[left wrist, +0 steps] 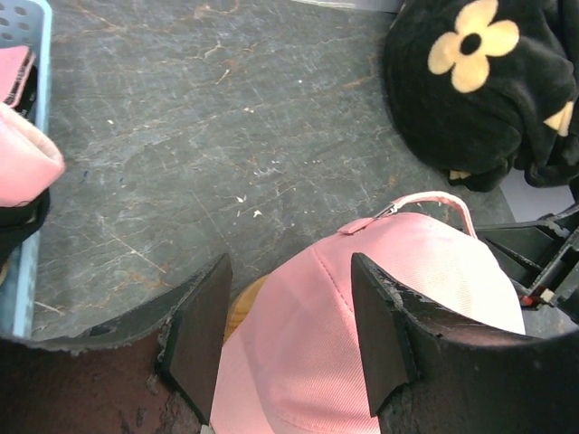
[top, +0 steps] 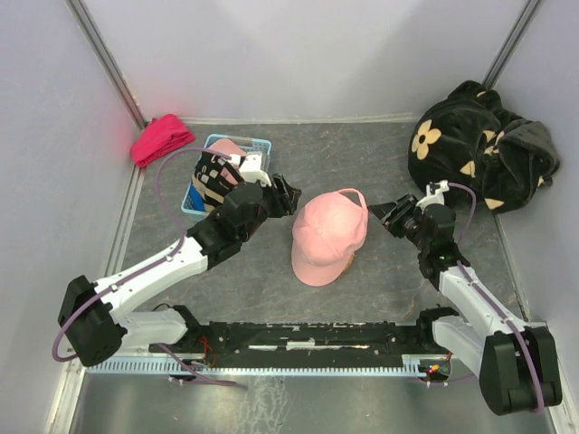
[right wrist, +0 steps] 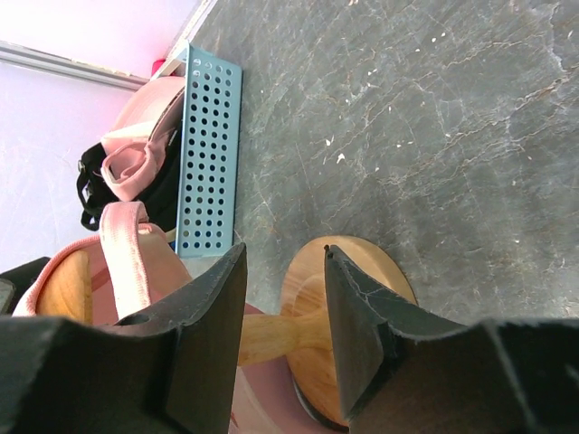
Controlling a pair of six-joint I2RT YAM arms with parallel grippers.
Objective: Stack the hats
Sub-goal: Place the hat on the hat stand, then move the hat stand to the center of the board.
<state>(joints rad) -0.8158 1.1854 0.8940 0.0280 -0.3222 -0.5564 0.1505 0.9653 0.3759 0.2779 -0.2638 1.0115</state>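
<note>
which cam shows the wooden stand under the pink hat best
Right wrist: the wooden stand shows its round base and post clearly. Top external shows only a tan sliver at the lower right edge of the pink hat; left wrist shows just a wedge of wood beside the hat.

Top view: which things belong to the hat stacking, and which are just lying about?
Part of the job: pink cap, wooden stand under it, caps in the blue basket.
Lying about: red-pink cloth bundle, black plush fabric with beige flowers.
</note>
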